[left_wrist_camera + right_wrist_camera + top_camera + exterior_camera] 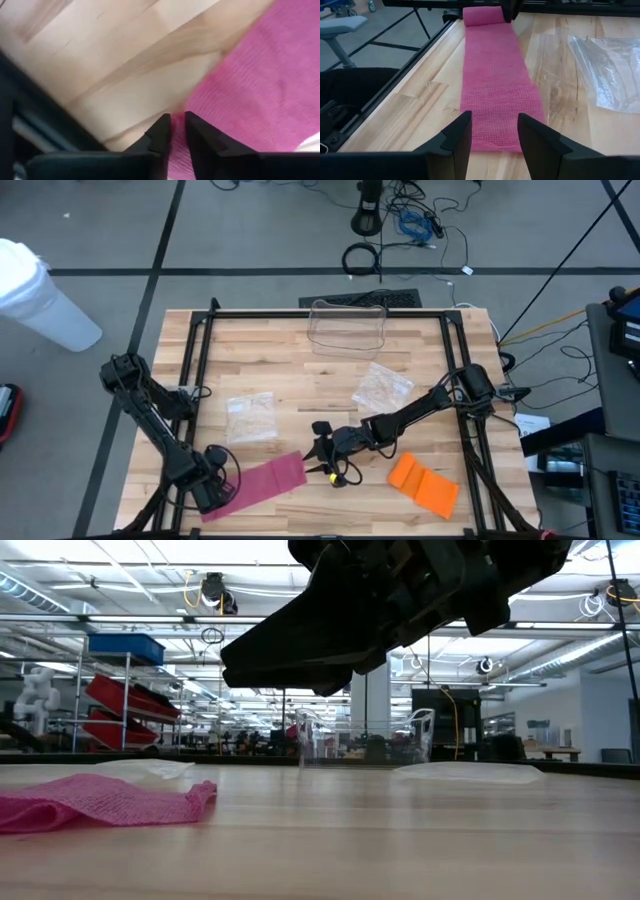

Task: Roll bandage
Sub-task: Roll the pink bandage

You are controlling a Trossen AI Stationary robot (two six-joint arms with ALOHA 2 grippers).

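— Left gripper (175,127): what's it doing?
— Clamped on the pink bandage (262,479) at its rolled end, near the table's (300,370) front left corner.
— And the right gripper (495,132)?
— Fingers apart, holding nothing, poised at the bandage's flat end, which lies stretched across the wood toward the roll.

bandage (265,479): pink mesh strip
state: mostly unrolled, one end rolled up
pose: flat, diagonal
place: table's front-left area
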